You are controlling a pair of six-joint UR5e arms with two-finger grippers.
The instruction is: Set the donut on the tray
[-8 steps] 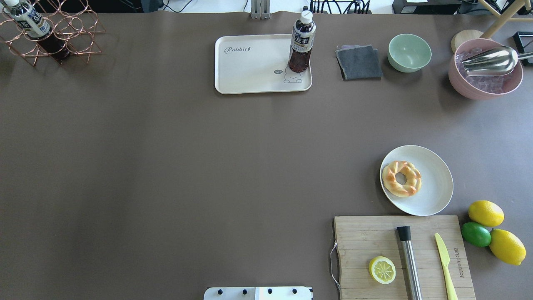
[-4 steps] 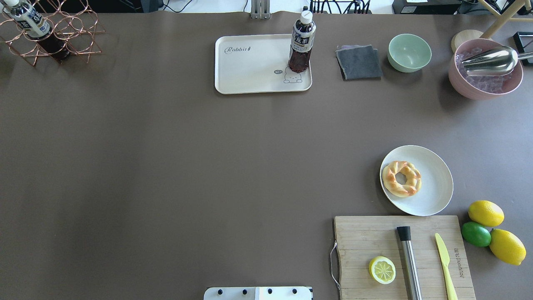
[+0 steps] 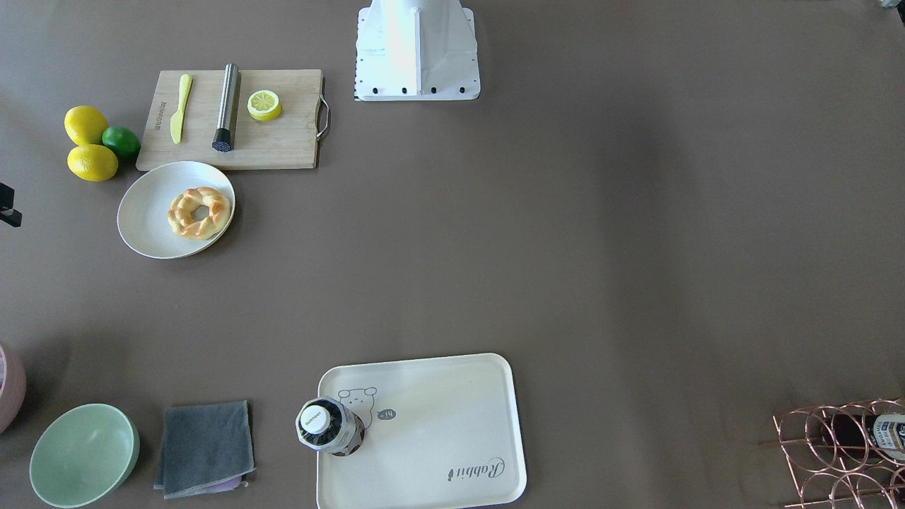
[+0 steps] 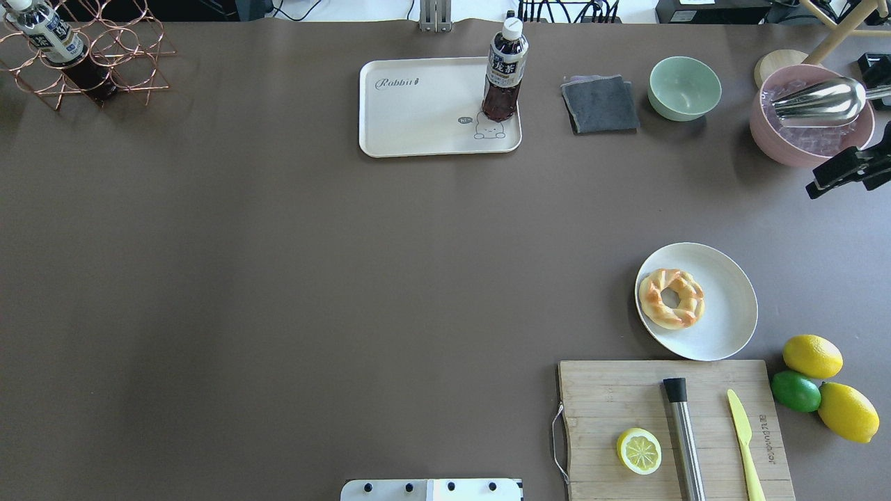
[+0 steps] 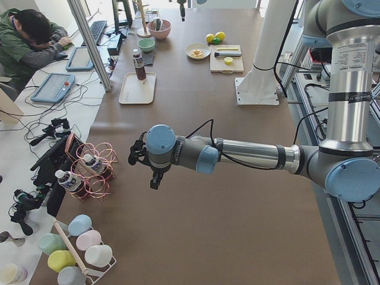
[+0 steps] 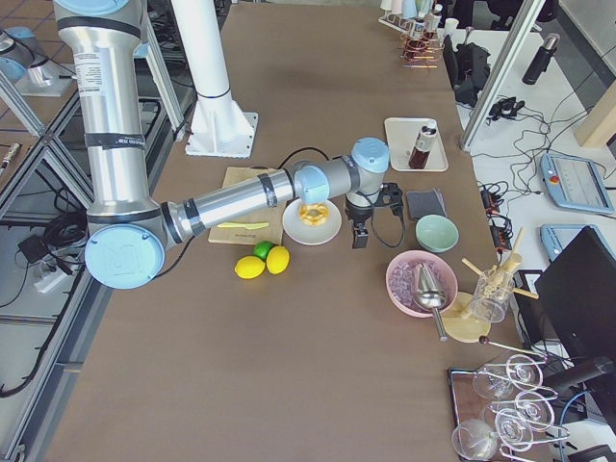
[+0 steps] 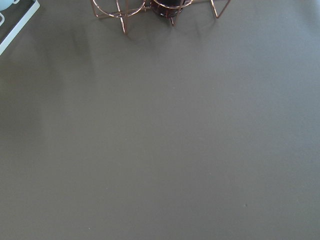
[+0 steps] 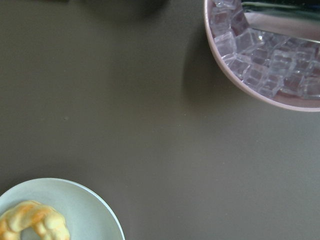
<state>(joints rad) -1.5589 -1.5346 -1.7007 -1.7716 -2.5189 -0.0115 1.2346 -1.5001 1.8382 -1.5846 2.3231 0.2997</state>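
The donut [image 4: 672, 298] is a golden braided ring on the left side of a round white plate [image 4: 731, 306]; it also shows in the front view [image 3: 199, 212] and at the bottom left of the right wrist view [image 8: 32, 222]. The cream tray [image 4: 424, 111] with "Rabbit" script lies at the far middle of the table, with a dark tea bottle [image 4: 505, 73] standing on its right corner. My right gripper [image 4: 842, 177] hangs at the right edge beyond the plate, its fingers apart and empty. My left gripper [image 5: 148, 169] shows only in the left side view, and it is open.
A pink bowl of ice with a metal scoop [image 4: 811, 115], a green bowl [image 4: 684, 88] and a grey cloth [image 4: 600, 104] stand at the far right. A cutting board [image 4: 675, 428] with a lemon half, muddler and knife lies near. Lemons and a lime [image 4: 814, 383] sit beside it. A copper bottle rack [image 4: 83, 59] stands far left.
My right gripper has come into the overhead view at the right edge, near the pink bowl. The donut, plate and tray have not moved.
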